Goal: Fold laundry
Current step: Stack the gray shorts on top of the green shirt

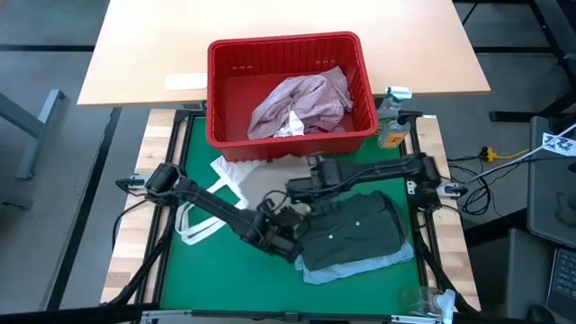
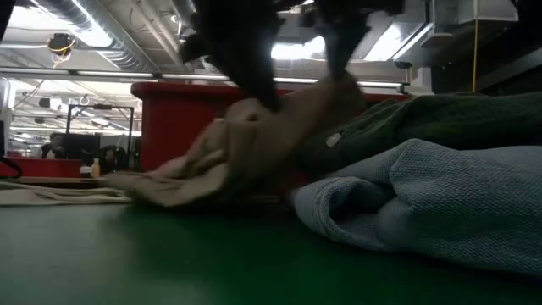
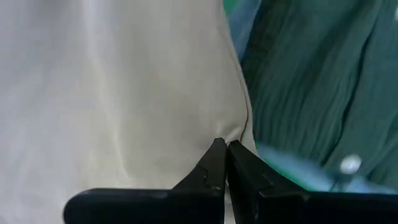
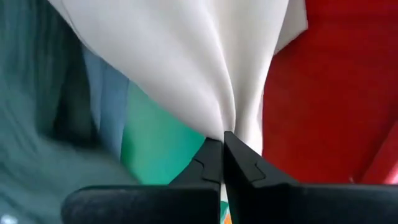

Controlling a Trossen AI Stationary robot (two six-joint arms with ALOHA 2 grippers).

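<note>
At the middle of the green desk [image 1: 193,144], both hands are clenched on one pale beige cloth [image 2: 246,140]: the left hand [image 3: 225,163] pinches a fold at about eight o'clock, the right hand [image 4: 222,158] a gathered edge at about twelve, near the red basket [image 1: 225,117]. The cloth looks light, limp and likely to sag, so corners or hems seem the best hold. The dark green garment [image 1: 355,229] lies on a light blue one [image 1: 360,265] at four o'clock.
</note>
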